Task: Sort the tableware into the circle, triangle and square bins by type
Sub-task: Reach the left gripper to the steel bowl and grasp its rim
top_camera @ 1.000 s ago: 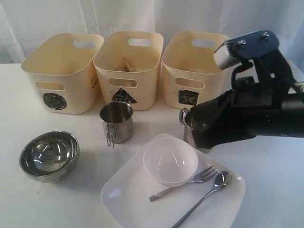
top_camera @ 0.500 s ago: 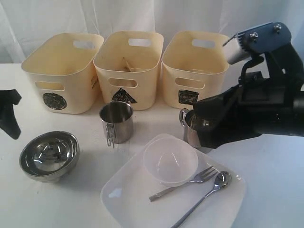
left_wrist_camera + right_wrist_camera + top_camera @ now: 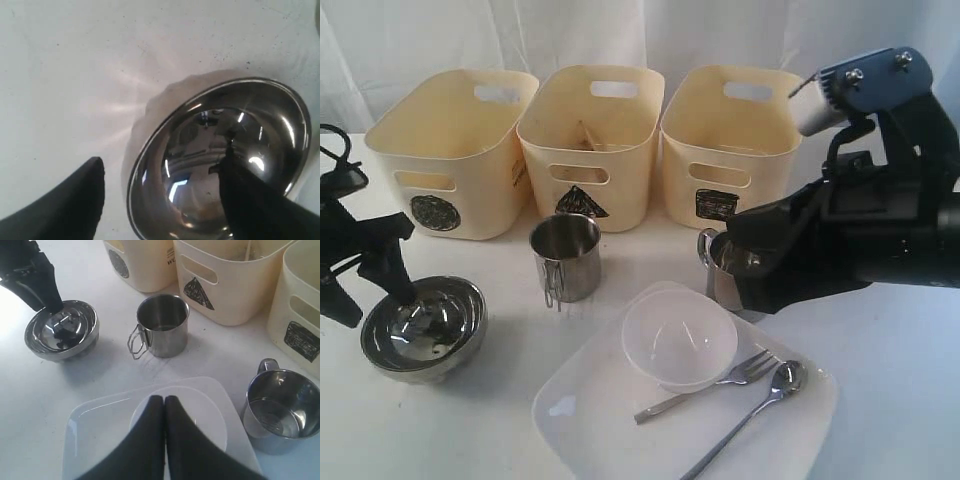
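Observation:
My left gripper (image 3: pixel 370 288) is open and straddles the rim of the steel bowl (image 3: pixel 423 325) at the front left, with one finger (image 3: pixel 250 195) inside the bowl (image 3: pixel 210 135) and the other outside. My right gripper (image 3: pixel 164 399) is shut and empty, hovering over the clear plastic bowl (image 3: pixel 210 415) on the white plate (image 3: pixel 100 425). A fork (image 3: pixel 720 385) and a spoon (image 3: pixel 760 400) lie on the plate (image 3: pixel 590 410). One steel mug (image 3: pixel 566 255) stands mid-table. The other mug (image 3: pixel 720 275) is partly hidden behind my right arm. Chopsticks (image 3: pixel 586 132) lean in the triangle bin (image 3: pixel 590 190).
The circle bin (image 3: pixel 450 160) and the square bin (image 3: pixel 725 160) flank the triangle bin along the back. A white curtain hangs behind them. My right arm's bulk (image 3: pixel 860 230) fills the right side above the table.
My left gripper has come in from the left edge and down over the steel bowl's rim, jaws wide. The right arm rose slightly at first, then held still.

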You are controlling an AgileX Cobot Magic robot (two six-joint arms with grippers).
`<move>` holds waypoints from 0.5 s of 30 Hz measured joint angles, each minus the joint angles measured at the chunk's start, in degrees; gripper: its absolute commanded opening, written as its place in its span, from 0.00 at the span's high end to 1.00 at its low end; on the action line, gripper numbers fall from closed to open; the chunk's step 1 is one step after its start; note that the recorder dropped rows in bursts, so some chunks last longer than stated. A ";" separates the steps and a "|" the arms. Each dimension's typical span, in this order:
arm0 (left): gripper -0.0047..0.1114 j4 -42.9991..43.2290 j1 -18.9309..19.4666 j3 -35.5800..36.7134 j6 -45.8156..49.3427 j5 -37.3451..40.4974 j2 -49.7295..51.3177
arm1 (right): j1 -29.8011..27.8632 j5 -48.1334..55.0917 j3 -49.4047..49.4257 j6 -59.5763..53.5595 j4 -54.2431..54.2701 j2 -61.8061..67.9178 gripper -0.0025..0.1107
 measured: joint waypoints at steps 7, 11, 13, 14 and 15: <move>0.41 -0.71 0.00 0.00 0.21 -0.45 3.12 | 0.00 0.00 0.00 0.00 0.00 0.00 0.98; 0.55 -0.71 0.00 0.00 0.21 -0.45 3.34 | 0.00 0.00 0.00 0.00 0.00 0.00 0.98; 0.64 -0.71 0.00 0.00 0.21 -0.50 3.49 | 0.00 0.00 0.00 0.00 0.00 0.00 0.98; 0.68 -0.71 0.00 0.00 0.21 -0.60 3.48 | 0.00 0.00 0.00 0.00 0.00 0.00 0.98; 0.69 -0.71 0.00 0.00 0.21 -0.74 3.52 | 0.00 -0.11 0.00 0.00 0.00 0.00 0.98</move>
